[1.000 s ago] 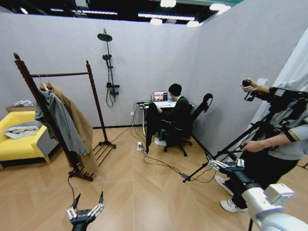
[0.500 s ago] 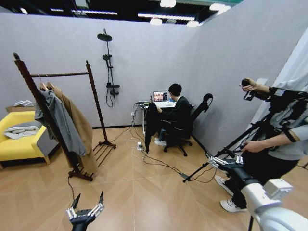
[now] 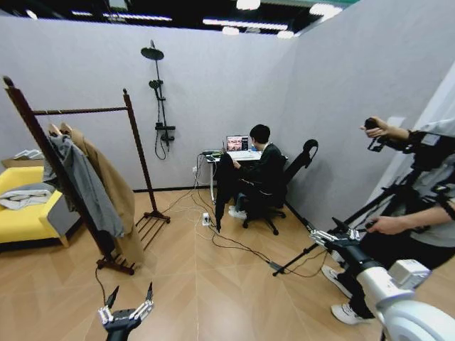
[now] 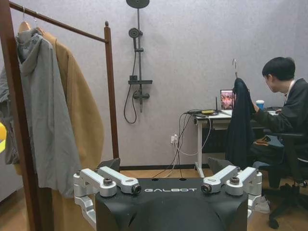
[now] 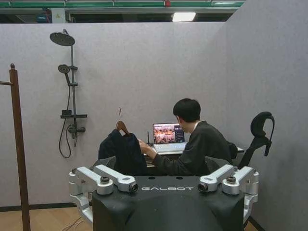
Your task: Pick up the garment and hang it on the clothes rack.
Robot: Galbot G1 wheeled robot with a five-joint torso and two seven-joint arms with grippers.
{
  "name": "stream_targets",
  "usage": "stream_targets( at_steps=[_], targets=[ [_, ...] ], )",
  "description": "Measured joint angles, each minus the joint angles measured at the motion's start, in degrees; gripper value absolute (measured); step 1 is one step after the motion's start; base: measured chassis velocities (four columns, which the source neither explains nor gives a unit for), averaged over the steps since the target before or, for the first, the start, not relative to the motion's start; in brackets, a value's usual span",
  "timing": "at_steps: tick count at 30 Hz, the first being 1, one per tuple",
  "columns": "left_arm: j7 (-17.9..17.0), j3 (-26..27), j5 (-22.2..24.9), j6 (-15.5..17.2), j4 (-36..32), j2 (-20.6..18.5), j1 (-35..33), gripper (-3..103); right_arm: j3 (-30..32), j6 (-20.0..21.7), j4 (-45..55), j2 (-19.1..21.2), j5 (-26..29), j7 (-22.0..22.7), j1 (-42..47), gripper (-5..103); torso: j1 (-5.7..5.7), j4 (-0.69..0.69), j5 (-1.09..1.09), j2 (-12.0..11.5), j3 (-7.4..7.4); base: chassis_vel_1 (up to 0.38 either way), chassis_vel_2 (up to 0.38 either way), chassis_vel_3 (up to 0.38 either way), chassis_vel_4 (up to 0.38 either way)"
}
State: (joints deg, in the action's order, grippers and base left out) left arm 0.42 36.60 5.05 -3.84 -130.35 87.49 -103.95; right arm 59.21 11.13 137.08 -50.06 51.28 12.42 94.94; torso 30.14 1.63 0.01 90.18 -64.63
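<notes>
L gripper [image 3: 126, 310]: near, low centre-left, fingers spread, holds nothing; hovers over bare wood floor [image 3: 206, 284], prob. parked for the approach.
R gripper [image 3: 328, 239]: near right, arm stretched fwd toward the desk side; fingers apart in its wrist view, nothing between them.
Cables [image 3: 234, 245]: snake across mid floor from desk toward a tripod [image 3: 334, 231] at right; snag risk for the base if it drives straight.
Clothes rack [image 3: 78, 110]: left, mid-distance, dark reddish wood, knob-top posts. Grey hooded jacket [image 3: 82, 181] and tan coat [image 3: 110, 188] bunched at its near-left end, so the far-right stretch of bar is free; likely the spot to hang.
Yellow sofa [image 3: 25, 220]: far left, just behind the rack; tight on that side.
Garment [image 3: 225, 186]: far centre, black, on a hanger, hanging at the left edge of the desk [image 3: 245, 154], just beside a seated person; well apart from both grippers.
Open room: wide floor betw. robot, rack and desk; right side crowded by tripod and a standing person.
</notes>
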Motion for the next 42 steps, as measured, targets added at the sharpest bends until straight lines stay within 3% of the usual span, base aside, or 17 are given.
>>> stream_targets(
  at_steps=[25, 33, 42],
  targets=[
    [0.01, 0.01, 0.0, 0.0, 0.0, 0.0, 0.0, 100, 0.04, -1.21, 0.37, -0.37, -2.55, -1.12, -0.53, 100, 0.01, 0.01, -0.01, -0.01, 0.0, -0.333, 0.336, 0.345, -0.343],
    [-0.02, 0.01, 0.0, 0.0, 0.0, 0.0, 0.0, 100, -0.11, -0.43, -0.96, 1.63, 0.92, -1.11, -6.23, 100, 0.0, 0.01, -0.01, -0.01, 0.0, -0.349, 0.364, 0.345, -0.356],
    [0.01, -0.01, 0.0, 0.0, 0.0, 0.0, 0.0, 100, -3.53, 0.59, -3.91, 6.9, 5.57, -1.56, -14.69, 100, 0.03, 0.0, -0.03, -0.02, -0.01, -0.354, 0.351, 0.342, -0.362]
  ],
)
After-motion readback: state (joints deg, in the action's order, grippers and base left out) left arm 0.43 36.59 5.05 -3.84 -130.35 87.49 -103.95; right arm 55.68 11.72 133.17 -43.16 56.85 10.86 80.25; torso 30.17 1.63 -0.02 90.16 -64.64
